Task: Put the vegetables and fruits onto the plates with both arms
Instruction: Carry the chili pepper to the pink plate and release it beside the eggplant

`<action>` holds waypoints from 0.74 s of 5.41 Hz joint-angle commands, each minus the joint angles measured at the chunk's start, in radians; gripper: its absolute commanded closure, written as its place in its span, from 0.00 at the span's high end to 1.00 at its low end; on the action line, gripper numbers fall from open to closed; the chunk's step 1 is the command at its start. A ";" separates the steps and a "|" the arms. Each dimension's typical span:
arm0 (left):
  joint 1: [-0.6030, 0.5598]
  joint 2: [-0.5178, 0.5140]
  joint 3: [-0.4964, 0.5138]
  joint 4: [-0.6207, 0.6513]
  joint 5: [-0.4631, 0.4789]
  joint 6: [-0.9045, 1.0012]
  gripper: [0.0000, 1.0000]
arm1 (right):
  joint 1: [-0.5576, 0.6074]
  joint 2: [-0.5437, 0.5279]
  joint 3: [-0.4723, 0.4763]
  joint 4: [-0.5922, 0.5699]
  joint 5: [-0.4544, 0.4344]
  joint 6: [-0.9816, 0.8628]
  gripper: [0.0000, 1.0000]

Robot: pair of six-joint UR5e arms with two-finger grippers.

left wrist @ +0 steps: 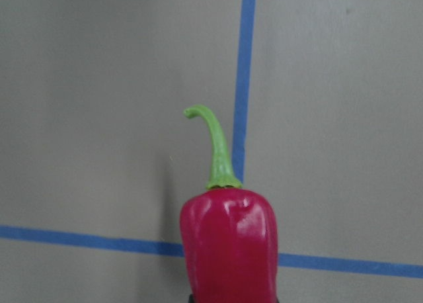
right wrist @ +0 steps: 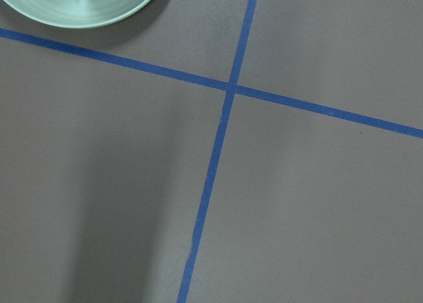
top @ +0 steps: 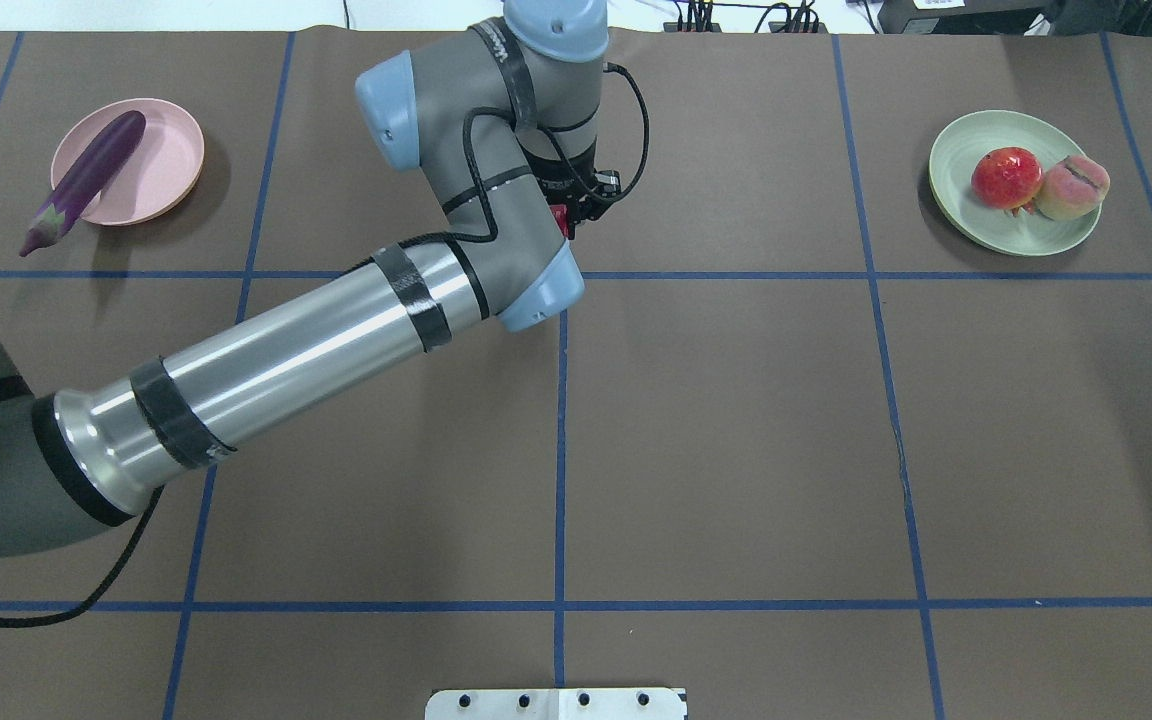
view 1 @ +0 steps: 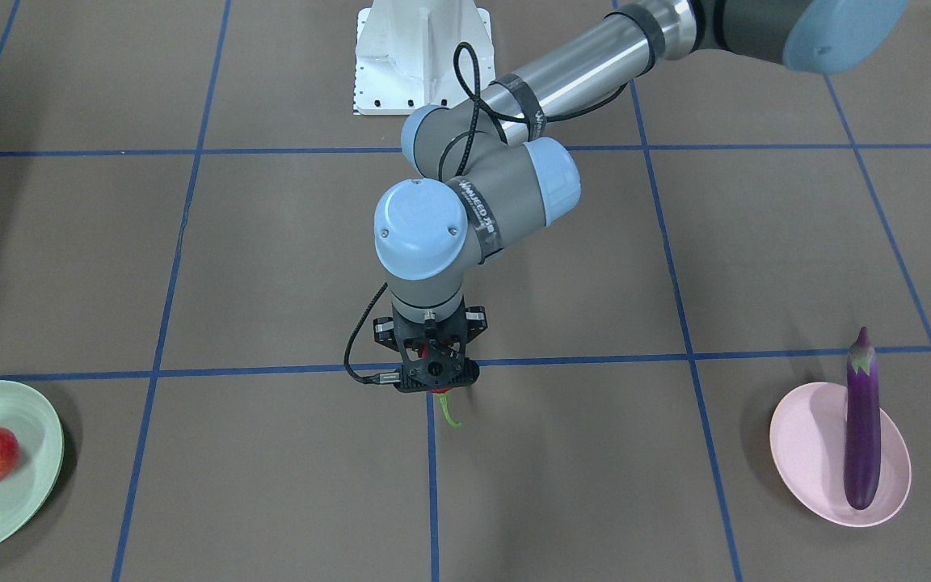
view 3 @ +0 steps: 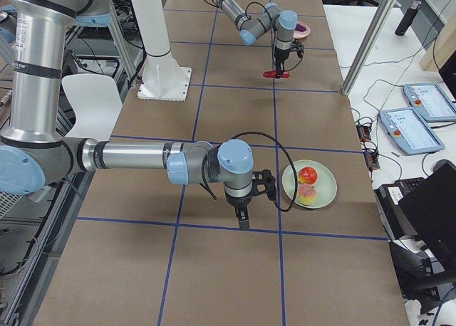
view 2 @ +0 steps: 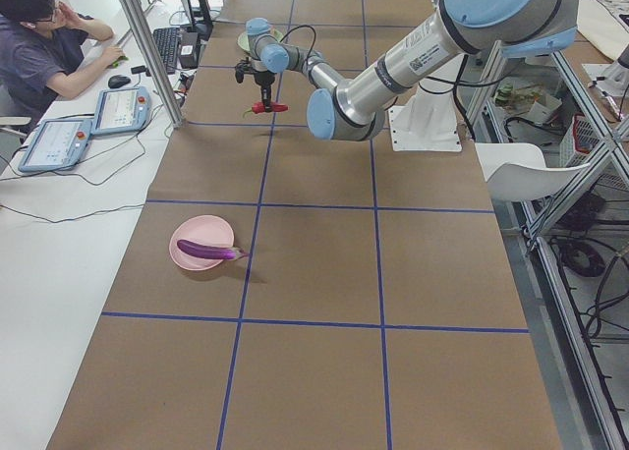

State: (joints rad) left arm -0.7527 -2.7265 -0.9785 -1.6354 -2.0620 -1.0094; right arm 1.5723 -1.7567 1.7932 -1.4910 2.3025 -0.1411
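1. The left gripper [view 1: 436, 378] was clamped tight on the short wrinkled red chili pepper [left wrist: 229, 243]. The curly green stem stuck out past the fingers, pointing away from the robot's base.
2. The chili looked to be held up off the brown table [top: 736, 420], right over a crossing of blue tape lines [top: 560, 450], roughly midway between the two plates.
3. The long glossy purple eggplant [view 1: 862, 420] lay across the pale pink round plastic plate [view 1: 805, 453], with its dark cap end poking out over the rim.
4. The round mottled red-orange fruit [top: 1004, 177] and the pale pink-green peach-like fruit [top: 1071, 187] sat touching each other on the pale mint green round plate [top: 956, 170].
5. The right gripper [view 3: 243, 219] pointed down at the table just beside the mint plate. Honestly, I couldn't tell whether its fingers were apart or closed.
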 commanded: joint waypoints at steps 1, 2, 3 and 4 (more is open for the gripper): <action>-0.158 0.118 -0.005 0.015 -0.041 0.348 0.00 | 0.000 -0.001 0.000 0.000 0.002 0.000 1.00; -0.237 0.205 -0.002 0.009 -0.040 0.564 0.00 | 0.000 -0.001 0.001 0.002 0.002 0.000 1.00; -0.308 0.259 0.006 0.009 -0.038 0.719 0.00 | 0.000 0.000 0.000 0.002 0.003 0.000 1.00; -0.341 0.321 0.024 -0.006 -0.024 0.776 0.00 | 0.000 0.000 0.001 0.002 0.003 0.000 1.00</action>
State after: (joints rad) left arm -1.0543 -2.4613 -0.9681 -1.6309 -2.0958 -0.3115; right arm 1.5723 -1.7568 1.7940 -1.4896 2.3052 -0.1411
